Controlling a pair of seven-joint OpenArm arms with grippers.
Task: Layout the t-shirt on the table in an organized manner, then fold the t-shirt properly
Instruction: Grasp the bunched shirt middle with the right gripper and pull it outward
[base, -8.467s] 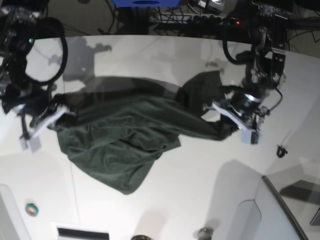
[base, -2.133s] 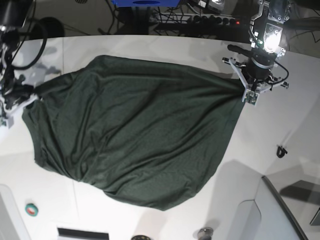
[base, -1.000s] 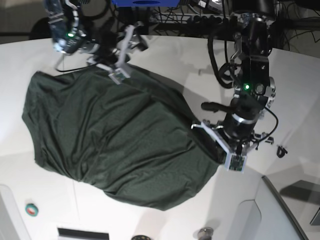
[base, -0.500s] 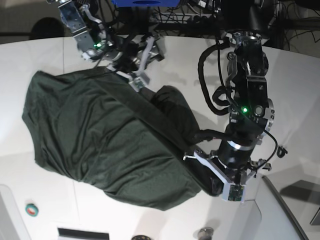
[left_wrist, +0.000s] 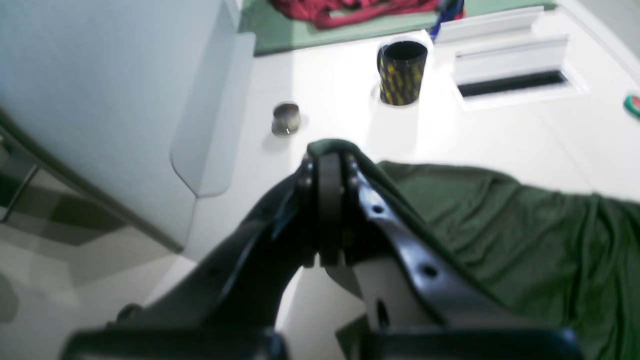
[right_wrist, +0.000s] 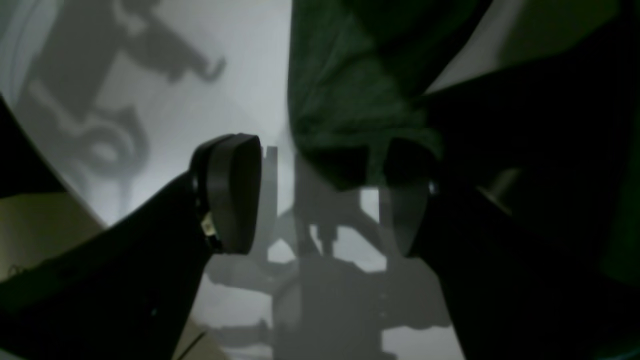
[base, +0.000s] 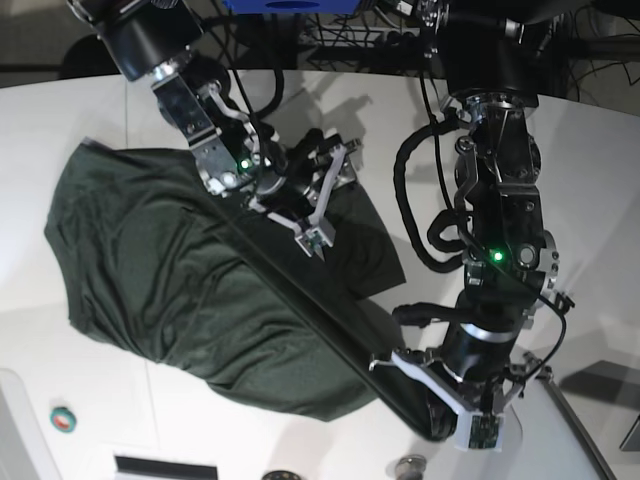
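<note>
Evidently mid-fold: the left pincer (base: 455, 425) is clamped on the shirt's (base: 180, 290) edge near the front of the tabletop (base: 90, 400), while the right pincer (base: 315, 215) gapes apart over the fold, cloth touching one finger.

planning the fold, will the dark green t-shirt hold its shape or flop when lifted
The dark green fabric t-shirt will probably flop: it wrinkles and sags in a taut band toward the left hand pinching it. It looks light, and likely to slide on the smooth white table.
</note>
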